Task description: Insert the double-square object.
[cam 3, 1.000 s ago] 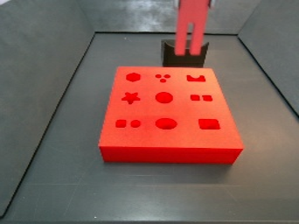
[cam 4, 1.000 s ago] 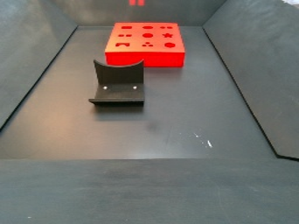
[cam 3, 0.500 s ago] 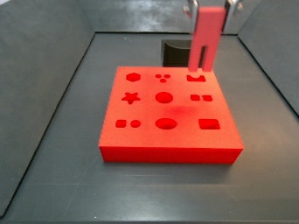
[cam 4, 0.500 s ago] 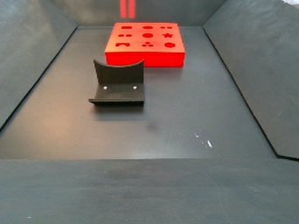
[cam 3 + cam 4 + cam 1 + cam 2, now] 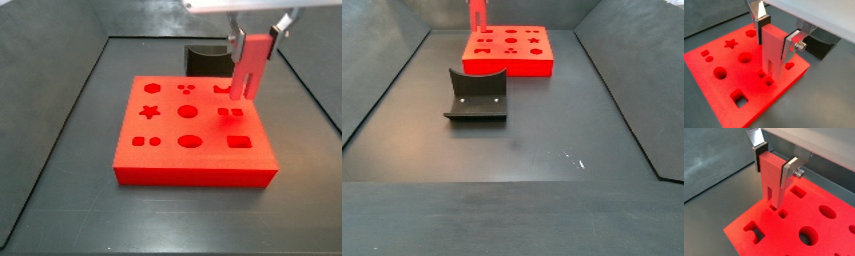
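My gripper (image 5: 254, 36) is shut on the double-square object (image 5: 247, 68), a long slim red peg that hangs upright. In both wrist views the silver fingers (image 5: 793, 42) (image 5: 790, 168) clamp the peg's upper part (image 5: 773, 50) (image 5: 771, 175). The peg's forked lower end hovers just above the big red block (image 5: 194, 160), close over the pair of small square holes (image 5: 765, 79) (image 5: 778, 211) near the block's edge. In a side view the peg (image 5: 477, 14) stands over the block's far left corner (image 5: 509, 62).
The dark fixture (image 5: 476, 97) stands on the floor apart from the block; it also shows behind the block (image 5: 203, 60). The block has several other shaped holes, such as a star (image 5: 150, 90) and a square (image 5: 239, 142). Grey walls ring the dark floor (image 5: 543, 150).
The gripper has carried the peg sideways and down over the block, and its lower end now hangs near the two small square holes.
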You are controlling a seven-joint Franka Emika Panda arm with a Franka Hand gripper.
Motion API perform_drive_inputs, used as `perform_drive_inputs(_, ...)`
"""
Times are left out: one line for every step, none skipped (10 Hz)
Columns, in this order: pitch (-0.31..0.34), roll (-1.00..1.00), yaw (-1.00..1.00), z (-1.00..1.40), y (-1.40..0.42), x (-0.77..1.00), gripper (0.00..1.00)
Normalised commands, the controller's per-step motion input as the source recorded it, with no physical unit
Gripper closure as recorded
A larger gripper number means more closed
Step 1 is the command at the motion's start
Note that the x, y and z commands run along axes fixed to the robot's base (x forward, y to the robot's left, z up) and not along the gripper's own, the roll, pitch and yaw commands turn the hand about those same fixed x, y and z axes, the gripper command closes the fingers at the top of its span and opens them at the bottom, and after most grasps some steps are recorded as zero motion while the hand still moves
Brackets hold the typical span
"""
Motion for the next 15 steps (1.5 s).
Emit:
perform_drive_inputs(0.000,0.01,-0.21,-0.39,-0.11,0.00,1.00)
perform_drive_inputs(0.000,0.00,-0.17,-0.32,-0.07,-0.06,1.00)
perform_drive_inputs(0.000,-0.02,-0.08,-0.16,-0.12,-0.12,1.00)
perform_drive_inputs(0.000,-0.01,0.00,-0.11,-0.08,0.00,1.00)
perform_drive_inputs(0.000,0.00,0.00,-0.11,0.00,0.03,1.00)
perform_drive_inputs(0.000,0.00,0.00,-0.14,0.00,0.00,1.00)
perform_drive_inputs(0.000,0.00,0.00,-0.09,0.05,-0.10,1.00)
perform_drive_inputs(0.000,0.00,0.00,-0.08,0.02,-0.13,1.00)
perform_drive_inputs(0.000,-0.02,0.00,-0.09,0.02,-0.24,1.00)
perform_drive_inputs(0.000,-0.01,0.00,-0.09,0.00,-0.09,1.00)
perform_drive_inputs(-0.011,0.00,0.07,-0.17,0.02,0.00,1.00)
perform_drive_inputs(0.000,0.00,0.07,-0.21,0.00,0.19,1.00)
perform_drive_inputs(0.000,-0.02,0.06,-0.48,0.00,0.24,1.00)
perform_drive_inputs(0.000,-0.13,0.06,-0.87,0.00,0.25,1.00)
perform_drive_inputs(0.000,-0.12,0.06,-0.93,0.00,0.27,1.00)
